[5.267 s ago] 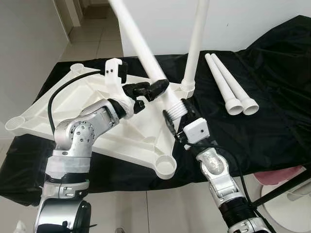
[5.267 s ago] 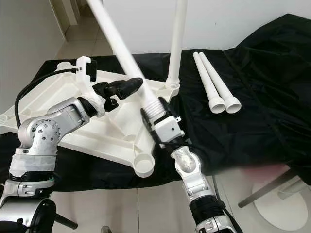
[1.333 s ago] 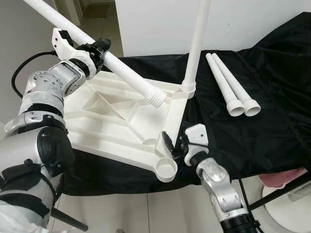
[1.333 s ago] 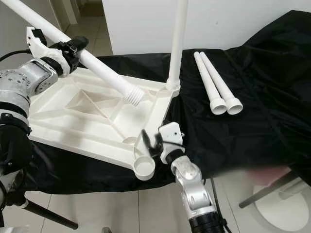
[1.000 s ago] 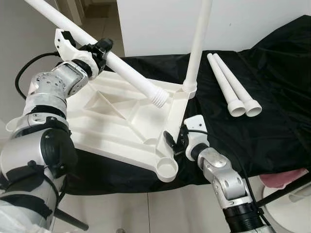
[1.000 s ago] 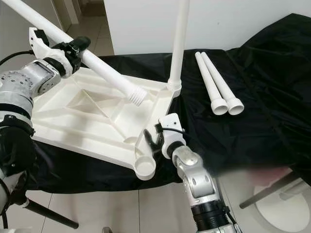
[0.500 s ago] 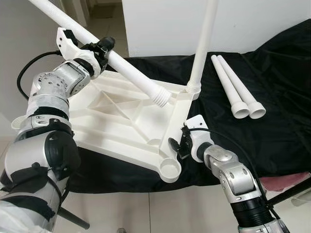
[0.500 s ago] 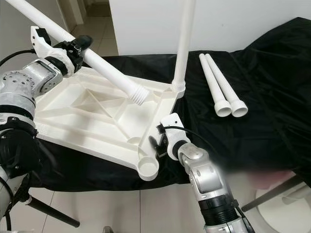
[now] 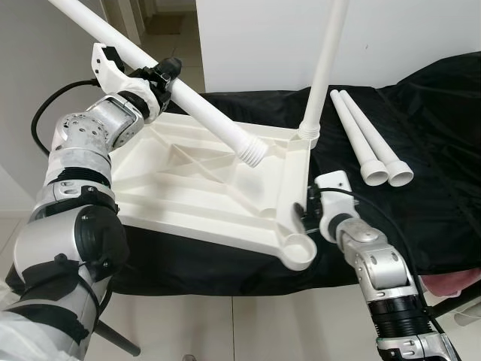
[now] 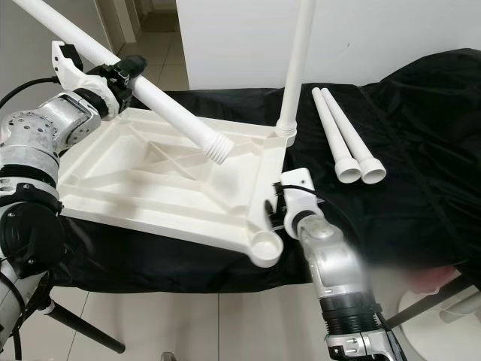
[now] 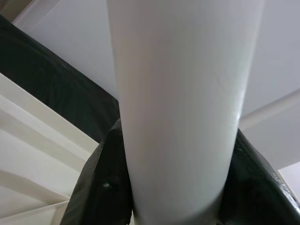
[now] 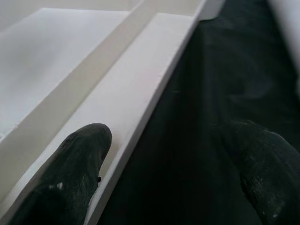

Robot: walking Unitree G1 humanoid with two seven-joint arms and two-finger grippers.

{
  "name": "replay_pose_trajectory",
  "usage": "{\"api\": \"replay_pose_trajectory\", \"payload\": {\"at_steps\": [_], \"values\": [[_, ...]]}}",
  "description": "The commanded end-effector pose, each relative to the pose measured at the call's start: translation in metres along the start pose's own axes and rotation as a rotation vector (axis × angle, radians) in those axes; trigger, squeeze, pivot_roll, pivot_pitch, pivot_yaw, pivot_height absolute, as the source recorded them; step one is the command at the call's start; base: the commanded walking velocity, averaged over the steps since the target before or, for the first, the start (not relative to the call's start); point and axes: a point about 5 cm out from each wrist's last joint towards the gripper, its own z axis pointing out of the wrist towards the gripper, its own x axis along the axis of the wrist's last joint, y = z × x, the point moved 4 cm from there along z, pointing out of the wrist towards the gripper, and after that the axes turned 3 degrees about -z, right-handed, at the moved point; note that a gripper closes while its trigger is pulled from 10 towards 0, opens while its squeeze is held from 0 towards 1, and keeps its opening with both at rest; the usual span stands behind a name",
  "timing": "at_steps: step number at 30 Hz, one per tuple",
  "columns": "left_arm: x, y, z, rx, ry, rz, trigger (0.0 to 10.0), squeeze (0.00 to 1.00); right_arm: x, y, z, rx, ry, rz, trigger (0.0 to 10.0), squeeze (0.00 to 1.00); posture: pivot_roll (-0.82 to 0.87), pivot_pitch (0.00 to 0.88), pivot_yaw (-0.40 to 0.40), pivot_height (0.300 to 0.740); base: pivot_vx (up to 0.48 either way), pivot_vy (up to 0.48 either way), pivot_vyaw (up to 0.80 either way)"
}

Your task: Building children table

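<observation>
L fingers clamp leg, no labels

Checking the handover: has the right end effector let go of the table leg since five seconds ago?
Yes. The right end effector dropped to the tabletop's rim; the left end effector holds the leg.

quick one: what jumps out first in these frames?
The upside-down white tabletop on the black cloth, one leg already standing upright in its far corner. The left gripper holds a second leg slanted above it, while the right gripper, open, straddles the tabletop's right edge.
</observation>
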Motion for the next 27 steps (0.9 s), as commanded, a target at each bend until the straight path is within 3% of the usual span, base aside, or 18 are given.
{"api": "replay_pose_trajectory", "payload": {"at_steps": [1,3,4,5,6,10,15,21,24,27], "values": [[-0.002,0.001,-0.001,-0.007,-0.007,0.008,10.0,0.0,0.006,0.019,-0.003,-0.101,0.095,0.038,10.0,0.0,-0.08,0.035,0.076,0.74,0.0,0.0,0.0],[-0.006,0.002,-0.002,-0.017,-0.019,0.013,10.0,0.0,0.021,0.021,-0.008,-0.119,0.219,0.1,10.0,0.0,-0.08,0.041,0.085,0.74,0.0,0.0,0.0],[-0.006,0.002,-0.002,-0.017,-0.019,0.013,10.0,0.0,0.021,0.021,-0.008,-0.119,0.219,0.1,10.0,0.0,-0.08,0.041,0.085,0.74,0.0,0.0,0.0],[-0.01,0.005,-0.003,-0.037,-0.039,0.028,10.0,0.0,0.036,0.017,-0.015,-0.106,0.321,0.143,10.0,0.0,-0.08,0.043,0.088,0.74,0.0,0.0,0.0],[-0.013,0.007,-0.003,-0.051,-0.05,0.041,10.0,0.0,0.04,0.014,-0.017,-0.096,0.345,0.161,10.0,0.0,-0.08,0.043,0.088,0.74,0.0,0.0,0.0],[-0.016,0.009,-0.004,-0.067,-0.062,0.054,10.0,0.0,0.042,0.013,-0.019,-0.093,0.363,0.174,10.0,0.0,-0.08,0.042,0.089,0.74,0.0,0.0,0.0],[-0.042,0.018,-0.005,-0.113,-0.13,0.167,10.0,0.0,0.051,0.006,-0.023,-0.007,0.431,0.226,10.0,0.0,-0.07,0.042,0.083,0.74,0.0,0.0,0.0],[-0.049,0.023,-0.004,-0.128,-0.143,0.204,10.0,0.0,0.055,0.004,-0.023,0.03,0.45,0.228,10.0,0.0,-0.07,0.041,0.08,0.74,0.0,0.0,0.0],[-0.061,0.031,-0.002,-0.144,-0.158,0.294,10.0,0.0,0.069,-0.002,-0.026,0.116,0.526,0.225,10.0,0.0,-0.06,0.033,0.07,0.74,0.0,0.0,0.0],[-0.061,0.031,-0.002,-0.144,-0.158,0.294,10.0,0.0,0.069,-0.002,-0.026,0.116,0.526,0.225,10.0,0.0,-0.06,0.033,0.07,0.74,0.0,0.0,0.0]]}}
